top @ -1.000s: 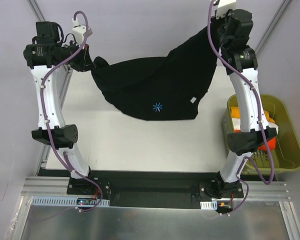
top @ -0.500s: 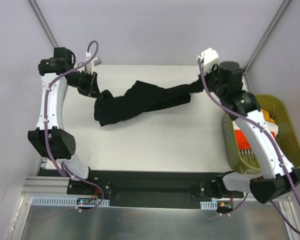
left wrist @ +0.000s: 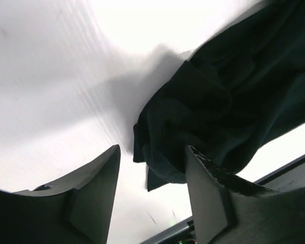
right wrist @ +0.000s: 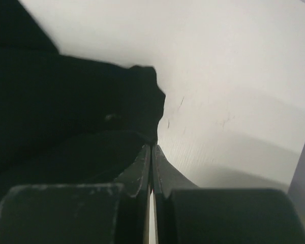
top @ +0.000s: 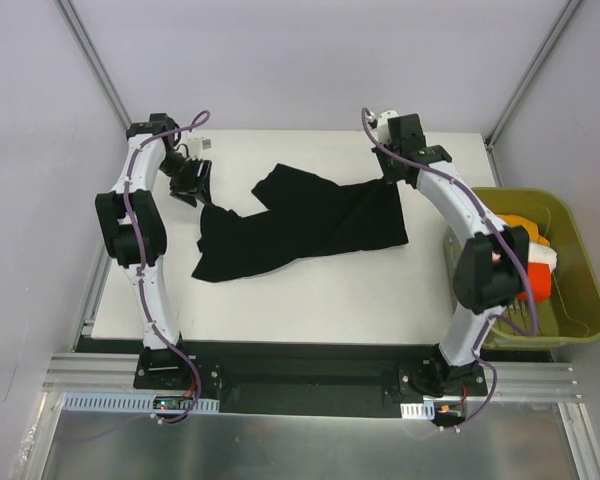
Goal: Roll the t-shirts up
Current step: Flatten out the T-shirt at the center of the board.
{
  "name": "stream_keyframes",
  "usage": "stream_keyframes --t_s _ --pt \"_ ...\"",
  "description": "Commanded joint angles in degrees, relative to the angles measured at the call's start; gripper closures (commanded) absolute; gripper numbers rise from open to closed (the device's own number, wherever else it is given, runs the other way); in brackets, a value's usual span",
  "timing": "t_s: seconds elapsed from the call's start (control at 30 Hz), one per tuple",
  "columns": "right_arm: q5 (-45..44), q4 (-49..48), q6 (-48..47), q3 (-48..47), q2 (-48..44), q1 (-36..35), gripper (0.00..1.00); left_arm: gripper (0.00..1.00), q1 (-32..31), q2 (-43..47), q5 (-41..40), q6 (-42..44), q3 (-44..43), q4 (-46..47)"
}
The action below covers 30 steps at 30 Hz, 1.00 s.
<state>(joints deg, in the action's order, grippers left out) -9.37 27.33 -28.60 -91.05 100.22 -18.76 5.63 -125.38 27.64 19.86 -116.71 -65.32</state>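
Observation:
The black t-shirt (top: 310, 225) lies crumpled and stretched across the white table (top: 330, 300). At the shirt's left end, my left gripper (top: 198, 183) stands open. In the left wrist view a bunched corner of the black t-shirt (left wrist: 218, 101) hangs loose between the fingers of the left gripper (left wrist: 152, 148), brushing the right finger. My right gripper (top: 390, 175) is at the shirt's far right corner. Seen from the right wrist, the right gripper (right wrist: 152, 146) is shut, its tips pinching the edge of the black t-shirt (right wrist: 51, 101).
An olive-green tub (top: 580, 240) stands off the table's right edge, holding an orange t-shirt (top: 535, 285) and a white one (top: 548, 257). My right arm's elbow hangs over the tub's left side. Metal frame posts rise at the table's back corners.
The shirt hung spread in the air between both raised grippers; both arms came down and laid it on the table. The left gripper opened and let go of its corner.

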Motion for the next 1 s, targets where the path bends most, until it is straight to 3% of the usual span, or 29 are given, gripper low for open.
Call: stream_keyframes --t_s 0.0,0.17,0.37,0.5,0.67,0.83,0.87,0.97 --pt "-2.5 -0.8 2.8 -11.2 7.1 1.8 0.99 0.38 1.1 9.6 -2.8 -5.4 7.9 0.0" --pt "0.4 -0.5 3.2 -10.0 7.0 1.5 0.99 0.40 2.5 23.8 0.0 -0.8 33.8 2.0" --pt "1.2 -0.4 3.1 -6.4 4.4 0.0 1.00 0.47 3.4 32.2 1.5 4.6 51.4 9.1" --pt "0.8 -0.1 2.8 -7.5 4.7 -0.1 0.99 0.43 6.0 35.2 -1.2 -1.4 52.8 15.7" --pt "-1.8 -0.4 1.5 -8.1 6.8 0.5 0.99 0.40 10.1 40.6 -1.5 -1.3 49.4 16.5" --pt "-2.6 -1.1 1.0 -9.9 9.3 1.4 0.99 0.39 10.1 50.9 7.2 15.8 55.6 8.1" --pt "-2.5 -1.2 0.6 -10.2 9.6 1.2 1.00 0.40 9.7 50.9 7.9 20.8 56.1 5.9" --pt "-2.3 -1.5 0.1 -11.2 10.8 1.2 1.00 0.45 6.4 49.4 7.6 25.1 57.6 0.6"
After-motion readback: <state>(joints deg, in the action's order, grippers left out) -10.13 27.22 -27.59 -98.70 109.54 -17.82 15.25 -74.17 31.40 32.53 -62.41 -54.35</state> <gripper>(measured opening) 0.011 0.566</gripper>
